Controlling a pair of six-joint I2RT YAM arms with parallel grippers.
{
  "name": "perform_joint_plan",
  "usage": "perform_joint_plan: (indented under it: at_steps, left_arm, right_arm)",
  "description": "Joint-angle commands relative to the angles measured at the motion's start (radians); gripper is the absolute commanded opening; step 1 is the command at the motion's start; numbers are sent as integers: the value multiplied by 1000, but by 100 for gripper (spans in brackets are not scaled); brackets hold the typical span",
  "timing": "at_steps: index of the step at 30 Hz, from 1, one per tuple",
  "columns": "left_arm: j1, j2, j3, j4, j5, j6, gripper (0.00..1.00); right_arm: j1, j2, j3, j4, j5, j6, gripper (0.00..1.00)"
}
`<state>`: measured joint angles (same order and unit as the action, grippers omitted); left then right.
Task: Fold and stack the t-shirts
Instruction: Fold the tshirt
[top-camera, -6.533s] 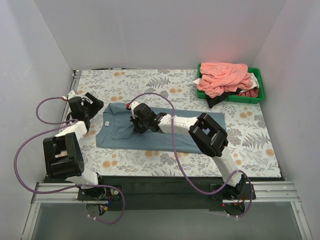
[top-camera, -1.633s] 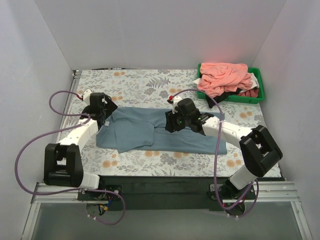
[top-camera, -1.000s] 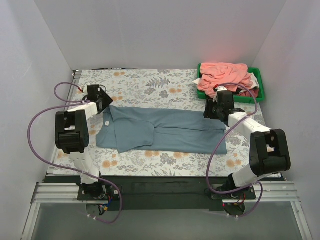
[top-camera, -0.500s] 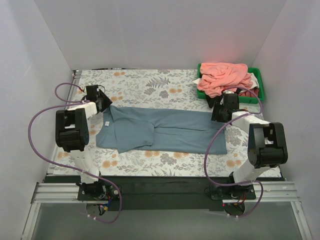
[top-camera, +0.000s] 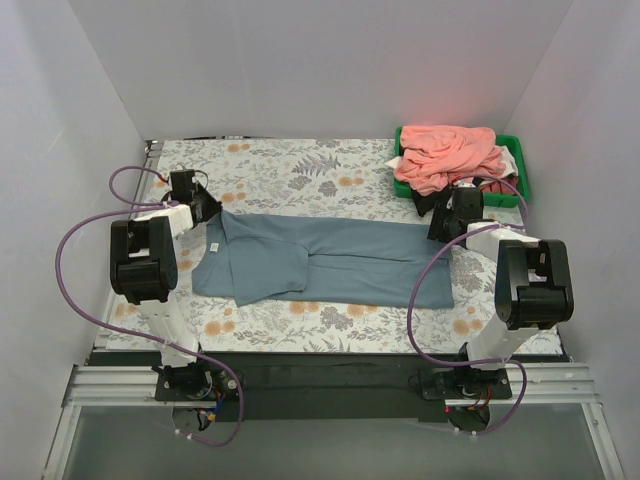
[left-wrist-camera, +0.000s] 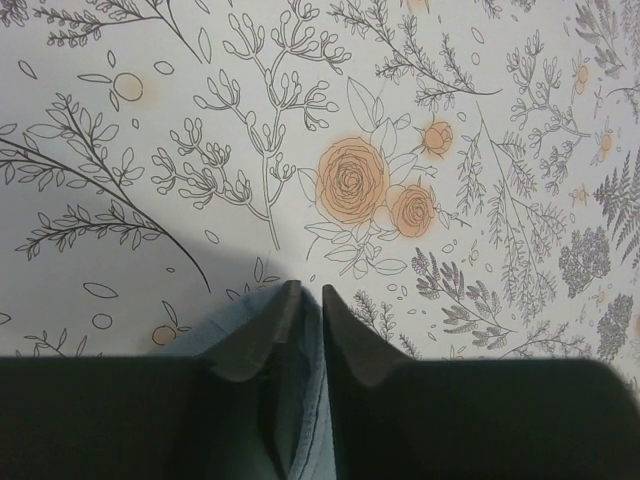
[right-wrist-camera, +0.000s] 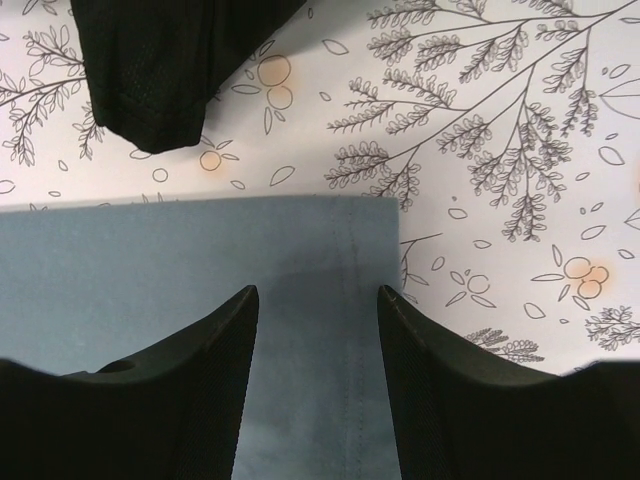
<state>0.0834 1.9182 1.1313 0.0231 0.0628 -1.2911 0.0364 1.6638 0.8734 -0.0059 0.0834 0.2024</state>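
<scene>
Grey-blue t-shirt (top-camera: 350, 262) lies flat, one side folded inward; left gripper (left-wrist-camera: 309, 290) pinches its edge, right gripper (right-wrist-camera: 316, 292) gapes above its hem corner.

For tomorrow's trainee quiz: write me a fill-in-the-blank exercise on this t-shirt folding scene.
1. The salmon-pink t-shirts are heaped in a ___ bin.
2. The left claw pinches cloth of the grey-blue t-shirt, while the right claw has its jaws ___.
3. The grey-blue t-shirt lies spread on the ___-print table cover.

Missing words: green; open; floral.
</scene>
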Motion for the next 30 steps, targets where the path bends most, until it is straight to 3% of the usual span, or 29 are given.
perform_joint_plan:
  at_steps: [1,7,14,21,24,30]
  left_arm:
    - [7,-10,-4,8,22,15,10]
    - [10,-4,-4,3,29,15,0]
    - [19,-4,-7,3,34,18,0]
    - [39,-18,-21,5,31,21,0]
    - [49,-19,-24,5,22,22,0]
    - [56,-13,-21,8,-6,29,0]
  right_arm:
    - [-16,-7,9,46,16,-8,58]
    - [-27,17,7,60,10,-9,58]
    - [-39,47,21,63,-17,-6,54]
    - [-79,82,35,41,-71,6,23]
    - [-90,90,39,29,-70,14,3]
    - [-105,83,32,18,-48,25,1]
